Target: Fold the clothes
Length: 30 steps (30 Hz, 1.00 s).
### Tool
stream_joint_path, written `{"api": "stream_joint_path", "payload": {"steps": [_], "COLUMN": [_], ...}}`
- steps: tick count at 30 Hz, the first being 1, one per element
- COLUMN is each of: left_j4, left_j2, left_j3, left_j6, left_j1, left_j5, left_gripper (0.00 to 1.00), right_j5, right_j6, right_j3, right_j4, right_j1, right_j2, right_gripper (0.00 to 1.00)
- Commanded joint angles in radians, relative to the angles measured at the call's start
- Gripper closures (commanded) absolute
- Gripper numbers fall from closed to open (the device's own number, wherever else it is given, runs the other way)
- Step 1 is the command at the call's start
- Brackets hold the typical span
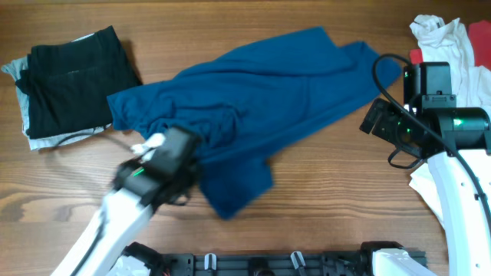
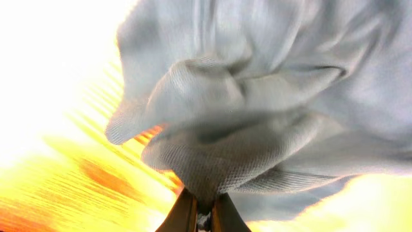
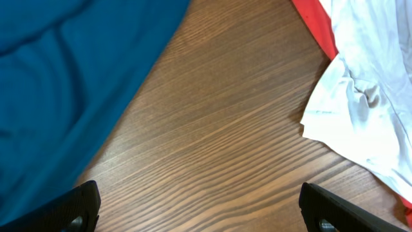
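A large deep-blue shirt (image 1: 261,100) lies spread and rumpled across the middle of the table. My left gripper (image 1: 184,157) is shut on a bunched fold of it at its lower left. The left wrist view shows that fold (image 2: 257,122) washed out to pale grey, pinched between my fingers (image 2: 203,216). My right gripper (image 1: 383,115) is open and empty over bare wood just right of the shirt. In the right wrist view the shirt's edge (image 3: 71,84) is at the left and my fingers (image 3: 199,209) are wide apart.
A folded stack of black and pale grey garments (image 1: 69,80) sits at the far left. White (image 1: 445,42) and red (image 1: 414,56) garments lie at the far right; they also show in the right wrist view, white (image 3: 367,96) and red (image 3: 318,26).
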Motion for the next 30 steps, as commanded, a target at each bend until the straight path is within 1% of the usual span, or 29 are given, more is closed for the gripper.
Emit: {"api": "stream_joint_path", "payload": {"steps": [1, 4, 7, 9, 12, 17, 21, 25, 30], "left_j4": [-0.064, -0.092, -0.102, -0.102, -0.102, -0.102, -0.102, -0.102, -0.104], "left_j2": [-0.233, -0.327, -0.331, -0.306, -0.257, -0.16, -0.092, -0.069, -0.069], "left_j3": [-0.001, -0.001, -0.001, -0.001, -0.001, -0.001, -0.001, -0.001, -0.001], "left_j6": [0.155, 0.203, 0.247, 0.248, 0.25, 0.251, 0.251, 0.251, 0.251], "left_j1": [0.214, 0.369, 0.462, 0.506, 0.517, 0.517, 0.517, 0.517, 0.517], "left_j5": [-0.121, -0.121, -0.12, -0.12, -0.12, -0.101, -0.077, -0.056, -0.056], "left_gripper": [0.96, 0.96, 0.96, 0.96, 0.96, 0.96, 0.96, 0.96, 0.96], "right_j5": [-0.016, -0.06, -0.061, -0.061, -0.062, -0.069, -0.121, -0.121, -0.122], "right_j6": [-0.01, -0.011, -0.011, -0.014, -0.013, -0.052, -0.194, -0.194, -0.194], "right_j3": [0.016, 0.016, 0.006, -0.017, -0.092, -0.181, -0.194, -0.194, -0.195], "right_j4": [0.001, 0.007, 0.032, 0.039, 0.082, 0.257, 0.437, 0.541, 0.584], "right_j1": [-0.004, -0.004, -0.004, -0.004, -0.005, -0.005, -0.004, -0.004, -0.004], "right_j2": [0.042, 0.093, 0.151, 0.199, 0.272, 0.377, 0.449, 0.505, 0.601], "right_gripper": [0.0, 0.0, 0.0, 0.0, 0.0, 0.0, 0.0, 0.0, 0.0]}}
